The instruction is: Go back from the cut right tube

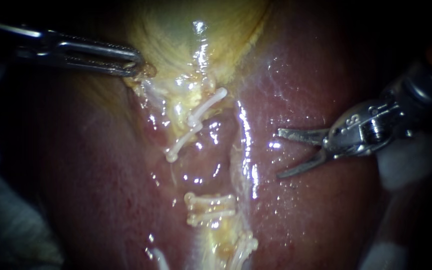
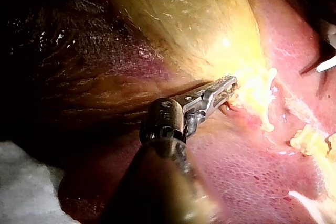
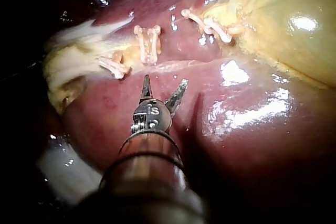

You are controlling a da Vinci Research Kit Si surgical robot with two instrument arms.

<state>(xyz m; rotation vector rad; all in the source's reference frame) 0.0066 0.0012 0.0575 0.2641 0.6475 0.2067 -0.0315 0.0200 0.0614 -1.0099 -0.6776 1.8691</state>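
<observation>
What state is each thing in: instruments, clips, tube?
left instrument: jaws shut on the gallbladder edge.
right instrument: jaws open, holding nothing, over the liver.
upper clips: closed, near the gallbladder.
lower clips: closed across the tube.
tube: cut, gap between the clip groups.

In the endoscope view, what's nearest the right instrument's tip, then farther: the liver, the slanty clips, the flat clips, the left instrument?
1. Liver: right by the right instrument tip.
2. Slanty clips, upper left, and flat clips, lower left: too close to call.
3. Left instrument: farthest, top left, gripping the gallbladder.
</observation>
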